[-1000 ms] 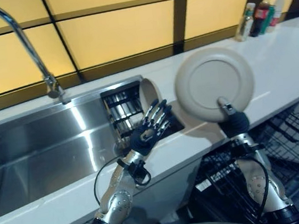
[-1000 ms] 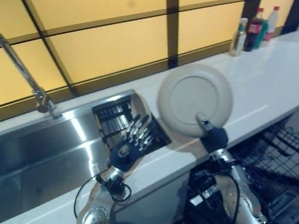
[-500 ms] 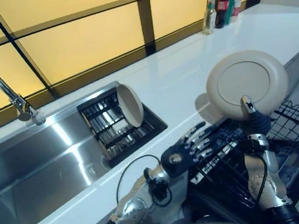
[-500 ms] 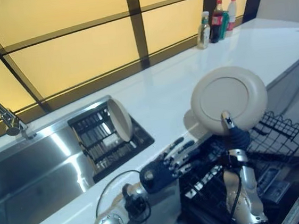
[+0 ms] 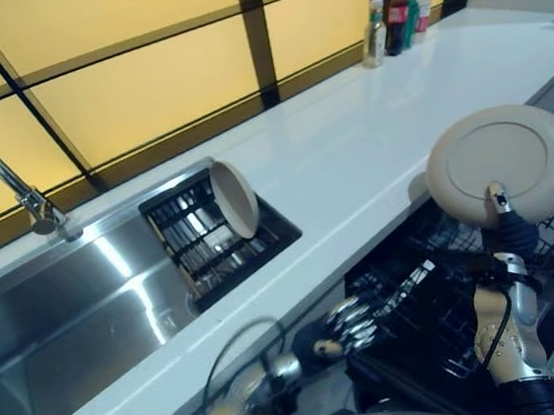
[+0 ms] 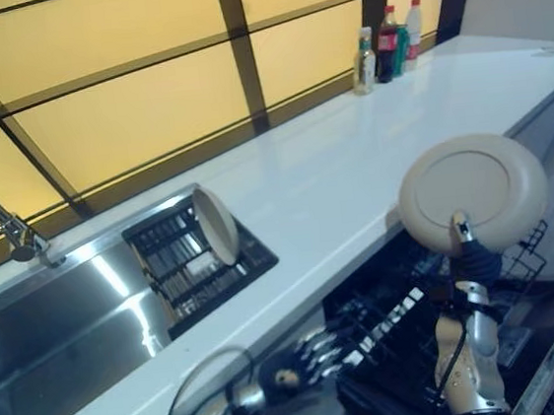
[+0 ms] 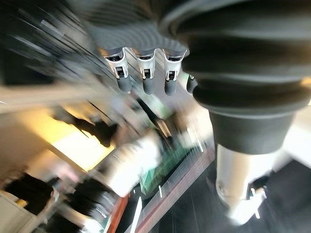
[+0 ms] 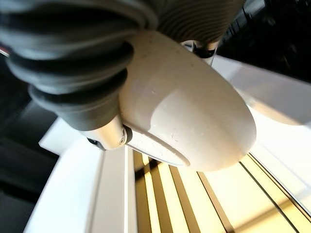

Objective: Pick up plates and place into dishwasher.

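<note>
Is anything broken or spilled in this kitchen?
Nothing looks broken or spilled. The right hand holds a beige plate upright above the open dishwasher rack. Another plate leans in the sink's drying rack, which seems normal.

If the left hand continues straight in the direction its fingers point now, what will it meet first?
Most likely the black wire rack of the open dishwasher: the left hand hangs below the counter edge, fingers extended toward the rack. Depth is unclear, so it might pass just in front.
</note>
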